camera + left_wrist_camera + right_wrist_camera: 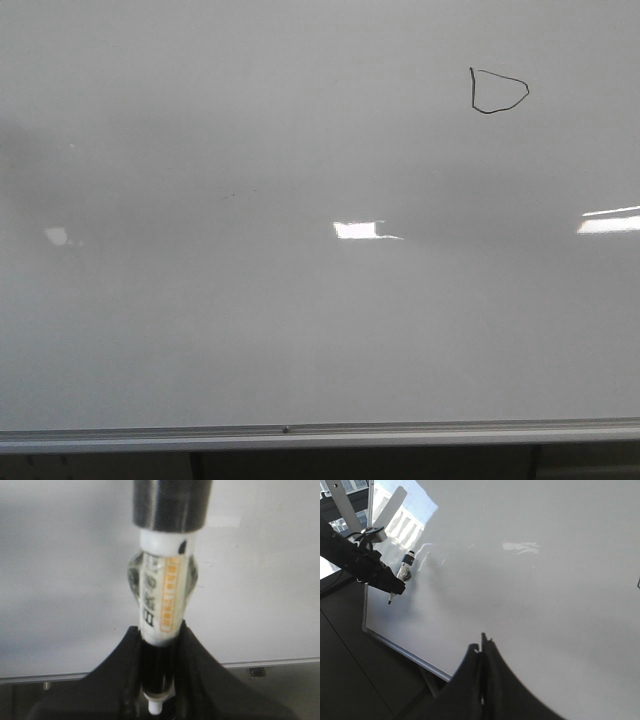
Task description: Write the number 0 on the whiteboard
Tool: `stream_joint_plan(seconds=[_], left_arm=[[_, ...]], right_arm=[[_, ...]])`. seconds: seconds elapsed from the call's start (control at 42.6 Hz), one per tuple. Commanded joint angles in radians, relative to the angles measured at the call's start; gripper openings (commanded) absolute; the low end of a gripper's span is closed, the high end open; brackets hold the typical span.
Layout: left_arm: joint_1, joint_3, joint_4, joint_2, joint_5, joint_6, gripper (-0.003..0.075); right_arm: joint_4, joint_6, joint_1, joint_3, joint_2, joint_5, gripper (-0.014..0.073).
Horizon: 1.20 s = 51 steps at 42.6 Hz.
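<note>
The whiteboard (300, 300) fills the front view, with a silver rail (320, 433) along its lower edge. The number 0 (498, 91) is a small black lopsided D-like loop at the board's upper right. No gripper shows in the front view. My left gripper (159, 630) is shut on a white marker (162, 595) with an orange label and black ends. The right wrist view shows that gripper (395, 585) and the marker (406, 570) by the board's left edge, far from the 0. My right gripper (482, 647) is shut and empty, in front of the board (545, 580).
Bright light reflections (358, 230) lie on the board at mid-height, and another (610, 222) lies at the right. Below the rail is a dark gap with the board's stand legs (197, 466). The right wrist view shows dark floor (365, 680) beyond the board's corner.
</note>
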Motion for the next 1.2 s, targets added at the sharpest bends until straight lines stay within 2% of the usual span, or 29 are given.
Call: stream_joint_plan(seconds=[0.0,0.399,0.492,0.704,0.962,1.032,1.173], left_arm=[[0.001,-0.048,-0.017,0.023,-0.063,-0.009,-0.0019],[0.001,-0.066,-0.019,0.091,-0.153,-0.011,-0.0017],[0.001,-0.066,-0.012,0.092,-0.157,-0.011,0.0017],[0.001,-0.066,0.017,0.092,-0.171,-0.011,0.0253],[0.001,-0.066,0.017,0.092,-0.181,-0.011,0.0645],[0.001,-0.066,0.017,0.092,-0.179,-0.011,0.0698],[0.001,-0.079,0.032,0.072,-0.122,-0.011,0.0681]], right_arm=[[0.024,-0.006,-0.006,-0.024,0.0,-0.012,-0.0069],[0.024,-0.006,-0.006,-0.024,0.0,-0.007,-0.0069],[0.024,-0.006,-0.006,-0.024,0.0,-0.005,-0.0069],[0.024,-0.006,-0.006,-0.024,0.0,-0.005,-0.0069],[0.024,-0.006,-0.006,-0.024,0.0,-0.003,-0.0069],[0.024,-0.006,-0.006,-0.024,0.0,-0.001,-0.0069],[0.024,-0.006,-0.006,-0.024,0.0,-0.002,-0.0069]])
